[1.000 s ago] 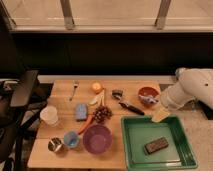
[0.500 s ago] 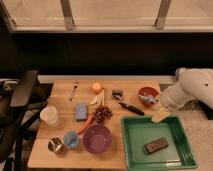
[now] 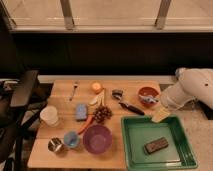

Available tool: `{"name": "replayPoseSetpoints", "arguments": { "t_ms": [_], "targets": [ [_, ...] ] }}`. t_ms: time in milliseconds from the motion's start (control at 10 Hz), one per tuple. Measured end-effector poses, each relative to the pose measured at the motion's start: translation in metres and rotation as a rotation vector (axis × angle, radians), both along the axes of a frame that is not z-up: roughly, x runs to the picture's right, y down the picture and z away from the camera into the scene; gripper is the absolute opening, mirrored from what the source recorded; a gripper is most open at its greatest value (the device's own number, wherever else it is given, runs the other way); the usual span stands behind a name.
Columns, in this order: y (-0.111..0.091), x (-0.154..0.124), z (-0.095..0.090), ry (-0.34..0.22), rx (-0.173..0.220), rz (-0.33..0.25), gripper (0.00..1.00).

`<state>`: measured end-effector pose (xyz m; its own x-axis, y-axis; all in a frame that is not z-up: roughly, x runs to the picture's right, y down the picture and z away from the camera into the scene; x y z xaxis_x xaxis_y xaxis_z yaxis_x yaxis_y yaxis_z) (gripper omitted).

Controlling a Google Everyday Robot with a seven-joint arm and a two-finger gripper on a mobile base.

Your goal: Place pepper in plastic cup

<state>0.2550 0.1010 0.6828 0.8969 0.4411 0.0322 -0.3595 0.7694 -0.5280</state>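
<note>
The pepper [image 3: 86,123] is slim and orange-red and lies on the wooden table [image 3: 60,102], between a blue sponge [image 3: 81,111] and the purple bowl [image 3: 97,138]. The small light-blue plastic cup [image 3: 70,138] stands upright just left of the purple bowl, close to the pepper's lower tip. My white arm [image 3: 192,90] comes in from the right. The gripper [image 3: 161,114] hangs over the far right corner of the green tray [image 3: 128,150], well to the right of the pepper and the cup.
A metal cup [image 3: 55,145] and a whitish tumbler [image 3: 49,115] stand left of the blue cup. Also on the table are an orange fruit [image 3: 96,87], a dark cluster [image 3: 103,113], a fork [image 3: 74,90], an orange bowl [image 3: 148,94] and a black-handled tool [image 3: 127,105]. A dark block [image 3: 156,145] lies in the tray. A chair [image 3: 20,97] stands at the left.
</note>
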Motion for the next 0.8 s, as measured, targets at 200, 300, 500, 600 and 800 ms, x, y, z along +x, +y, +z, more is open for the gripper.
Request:
{"name": "replayPoseSetpoints", "arguments": {
  "t_ms": [200, 300, 500, 600, 800],
  "targets": [
    [0.000, 0.000, 0.000, 0.000, 0.000, 0.000, 0.72],
    [0.000, 0.000, 0.000, 0.000, 0.000, 0.000, 0.72],
    [-0.001, 0.000, 0.000, -0.008, -0.001, -0.008, 0.72],
    [-0.002, -0.004, 0.001, -0.028, -0.001, -0.036, 0.72],
    [-0.004, -0.030, 0.006, -0.104, 0.019, -0.158, 0.72]
  ]
}}
